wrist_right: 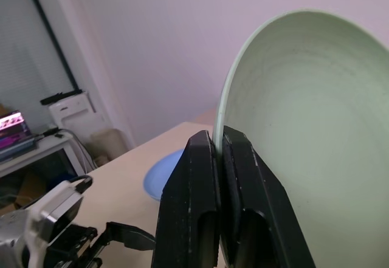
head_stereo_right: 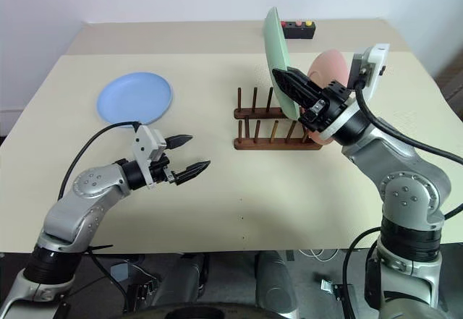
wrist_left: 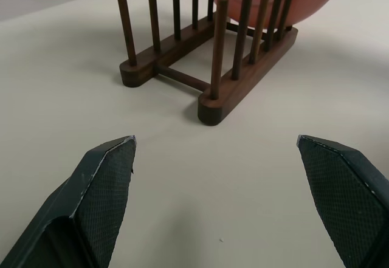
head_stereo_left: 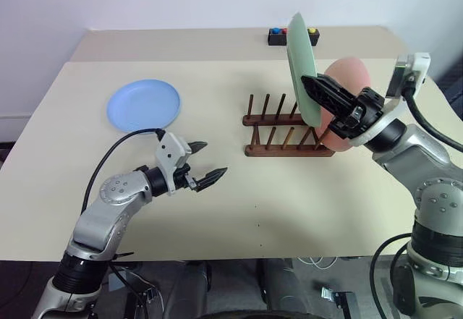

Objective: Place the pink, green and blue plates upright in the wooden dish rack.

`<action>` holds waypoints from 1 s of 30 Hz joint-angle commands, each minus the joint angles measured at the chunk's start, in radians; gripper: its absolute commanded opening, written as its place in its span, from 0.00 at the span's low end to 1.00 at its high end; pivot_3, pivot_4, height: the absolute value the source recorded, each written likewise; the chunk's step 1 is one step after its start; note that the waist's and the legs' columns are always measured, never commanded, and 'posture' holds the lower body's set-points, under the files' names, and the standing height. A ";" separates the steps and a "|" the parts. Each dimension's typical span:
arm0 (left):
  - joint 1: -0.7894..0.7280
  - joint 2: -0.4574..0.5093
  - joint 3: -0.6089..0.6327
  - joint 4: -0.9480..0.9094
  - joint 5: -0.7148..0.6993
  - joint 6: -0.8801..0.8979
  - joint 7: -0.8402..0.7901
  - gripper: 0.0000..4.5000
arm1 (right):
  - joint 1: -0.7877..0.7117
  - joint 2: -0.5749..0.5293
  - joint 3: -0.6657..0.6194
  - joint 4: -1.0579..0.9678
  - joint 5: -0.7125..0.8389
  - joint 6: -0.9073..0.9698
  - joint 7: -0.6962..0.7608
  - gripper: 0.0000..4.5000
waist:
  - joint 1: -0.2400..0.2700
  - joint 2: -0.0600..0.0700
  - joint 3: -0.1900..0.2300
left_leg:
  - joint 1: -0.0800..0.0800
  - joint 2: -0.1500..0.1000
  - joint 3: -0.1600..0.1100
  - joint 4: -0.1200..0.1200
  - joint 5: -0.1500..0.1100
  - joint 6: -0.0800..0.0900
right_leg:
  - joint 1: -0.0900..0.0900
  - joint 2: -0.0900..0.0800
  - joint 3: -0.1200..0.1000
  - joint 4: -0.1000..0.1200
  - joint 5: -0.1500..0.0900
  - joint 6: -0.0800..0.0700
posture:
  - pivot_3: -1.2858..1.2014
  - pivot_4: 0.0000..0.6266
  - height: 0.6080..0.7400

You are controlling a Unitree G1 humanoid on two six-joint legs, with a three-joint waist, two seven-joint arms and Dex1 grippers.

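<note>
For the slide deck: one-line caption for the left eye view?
Right gripper holds the green plate upright over the wooden dish rack, pink plate racked, blue plate flat.

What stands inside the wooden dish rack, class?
The pink plate stands upright in the wooden dish rack, at its right end; the green plate and right gripper cover part of it.

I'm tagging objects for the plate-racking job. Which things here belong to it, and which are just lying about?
Belongs to the job:
green plate, held by the right gripper
pink plate, in the wooden dish rack
blue plate, flat on the table

Lying about:
black box with coloured buttons
</note>
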State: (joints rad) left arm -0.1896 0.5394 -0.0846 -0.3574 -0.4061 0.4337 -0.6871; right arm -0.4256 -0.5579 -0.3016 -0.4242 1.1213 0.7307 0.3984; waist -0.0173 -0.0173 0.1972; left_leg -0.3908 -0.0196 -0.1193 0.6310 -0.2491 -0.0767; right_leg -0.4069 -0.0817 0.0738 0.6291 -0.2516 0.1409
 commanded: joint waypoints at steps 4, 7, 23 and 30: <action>-0.003 -0.005 0.006 -0.036 0.006 -0.005 0.000 0.96 | -0.028 0.020 -0.013 -0.007 0.050 -0.007 -0.011 0.00 | 0.000 0.000 0.000 | 0.000 0.000 0.000 0.000 0.000 0.000 | 0.000 0.000 0.000 0.000 0.000 0.000 | 0.52 0.24 1.00; -0.001 -0.007 0.003 -0.041 0.007 -0.004 0.001 0.96 | -0.038 0.036 -0.019 0.006 0.083 -0.001 -0.035 0.00 | 0.000 0.000 0.000 | 0.000 0.000 0.000 0.000 0.000 0.000 | 0.000 0.000 0.000 0.000 0.000 0.000 | 0.52 0.24 1.00; -0.006 -0.019 0.016 -0.044 -0.012 -0.007 -0.008 0.96 | -0.010 0.048 -0.022 0.032 0.139 0.026 -0.092 0.00 | 0.000 0.000 0.000 | 0.000 0.000 0.000 0.000 0.000 0.000 | 0.000 0.000 0.000 0.000 0.000 0.000 | 0.52 0.24 1.00; -0.009 -0.025 0.017 -0.042 -0.009 -0.013 -0.012 0.96 | 0.003 0.052 -0.028 0.044 0.159 0.025 -0.115 0.00 | 0.000 0.000 0.000 | 0.000 0.000 0.000 0.000 0.000 0.000 | 0.000 0.000 0.000 0.000 0.000 0.000 | 0.52 0.24 1.00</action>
State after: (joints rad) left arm -0.1899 0.5177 -0.0848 -0.3581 -0.4050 0.4334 -0.6944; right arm -0.4265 -0.5096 -0.3020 -0.3773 1.2575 0.7602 0.2908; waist -0.0176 -0.0171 0.1973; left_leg -0.3909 -0.0195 -0.1193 0.6309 -0.2491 -0.0766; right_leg -0.4069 -0.0817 0.0738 0.6289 -0.2517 0.1409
